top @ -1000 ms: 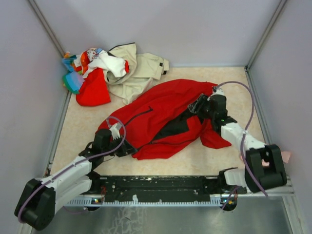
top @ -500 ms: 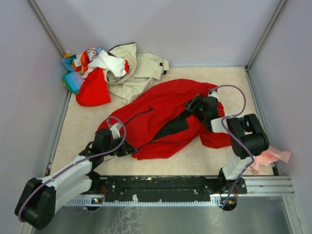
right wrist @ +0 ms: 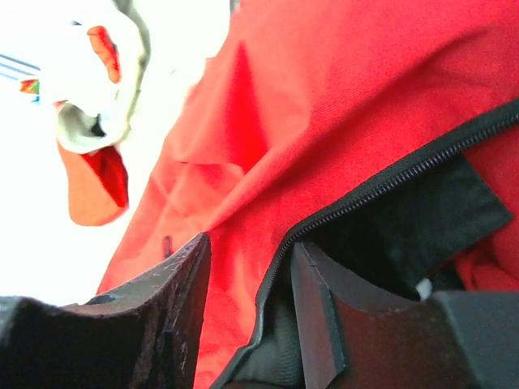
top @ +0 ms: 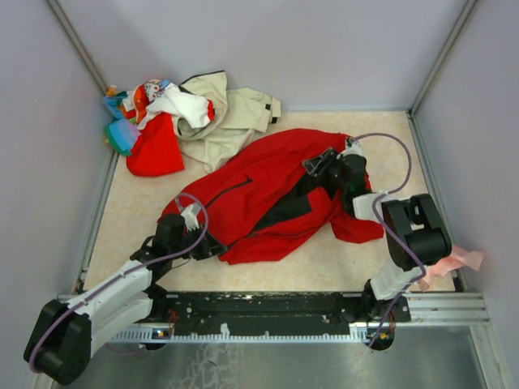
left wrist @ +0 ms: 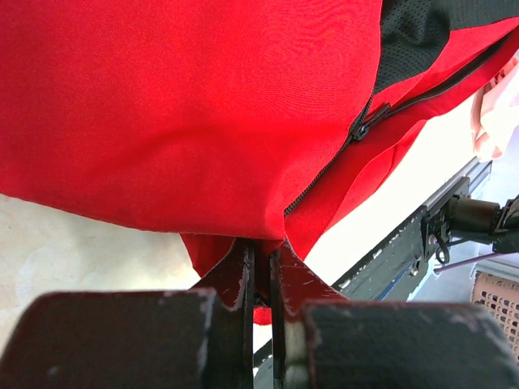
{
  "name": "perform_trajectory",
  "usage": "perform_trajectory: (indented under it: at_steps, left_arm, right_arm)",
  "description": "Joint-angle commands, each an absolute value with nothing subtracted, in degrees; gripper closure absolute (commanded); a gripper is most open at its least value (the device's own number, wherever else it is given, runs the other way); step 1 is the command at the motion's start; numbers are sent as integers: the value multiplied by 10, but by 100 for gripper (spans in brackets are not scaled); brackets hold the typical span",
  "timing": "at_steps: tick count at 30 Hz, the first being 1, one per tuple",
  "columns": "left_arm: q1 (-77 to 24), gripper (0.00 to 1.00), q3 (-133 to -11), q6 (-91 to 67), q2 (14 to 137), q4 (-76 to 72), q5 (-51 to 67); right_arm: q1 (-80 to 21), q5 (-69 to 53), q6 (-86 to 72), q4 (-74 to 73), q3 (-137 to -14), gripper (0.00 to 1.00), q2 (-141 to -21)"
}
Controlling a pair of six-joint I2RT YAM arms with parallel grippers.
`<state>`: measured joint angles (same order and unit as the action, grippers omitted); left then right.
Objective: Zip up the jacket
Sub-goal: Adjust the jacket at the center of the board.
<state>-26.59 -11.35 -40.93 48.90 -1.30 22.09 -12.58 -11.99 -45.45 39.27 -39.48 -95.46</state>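
The red jacket [top: 268, 178] lies crumpled mid-table, its front open and the black lining showing. My left gripper [top: 212, 247] is shut on the jacket's bottom hem at the foot of the black zipper [left wrist: 324, 166]. In the left wrist view its jaws [left wrist: 259, 251] pinch red cloth, and the slider [left wrist: 362, 126] sits a little way up the teeth. My right gripper [top: 318, 164] is over the jacket's upper front edge. In the right wrist view its jaws [right wrist: 251, 251] stand open, with the red flap [right wrist: 324, 97] and its zipper teeth [right wrist: 389, 182] between them, not clamped.
A heap of mixed clothes [top: 154, 121] and a beige jacket [top: 231, 113] fill the back left corner. Grey walls close in three sides. The arms' mounting rail [top: 268, 312] runs along the near edge. A pink scrap [top: 458, 259] lies at the right.
My right gripper has slid back and to the left along the jacket's front edge, and its arm has folded up. Its jaws widened, then narrowed. The left arm has stayed put.
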Motion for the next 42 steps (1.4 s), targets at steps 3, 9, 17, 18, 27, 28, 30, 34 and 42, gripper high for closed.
perform_trajectory:
  at_steps: [3, 9, 17, 18, 27, 28, 30, 34, 42]
  left_arm:
    - [-265, 94, -107, -410, 481, -16, 209]
    - [-265, 94, -109, -407, 467, -8, 208]
    - [-264, 94, -108, -410, 450, -1, 205]
    - [-265, 94, -110, -408, 450, 1, 204]
    - [-264, 94, -114, -405, 436, 19, 180]
    - [-264, 94, -113, -404, 435, 20, 178]
    - [-264, 94, -114, -404, 433, 22, 178]
    - [-264, 94, -122, -403, 425, 25, 188]
    - [-264, 93, -111, -396, 390, -12, 216]
  right_arm:
    - [-127, -154, -458, 392, -430, 63, -867]
    - [-126, -135, -436, 343, -443, 85, -832]
    - [-126, -131, -425, 330, -434, 100, -847]
    - [-126, -136, -426, 332, -433, 100, -848]
    - [-126, -89, -340, 113, -553, 100, -758]
    - [-126, -81, -329, 77, -570, 100, -750]
    - [-126, -69, -314, 21, -594, 100, -731]
    - [-125, -24, -293, -54, -586, 100, -672]
    - [-126, 55, -271, -68, -433, 100, -604]
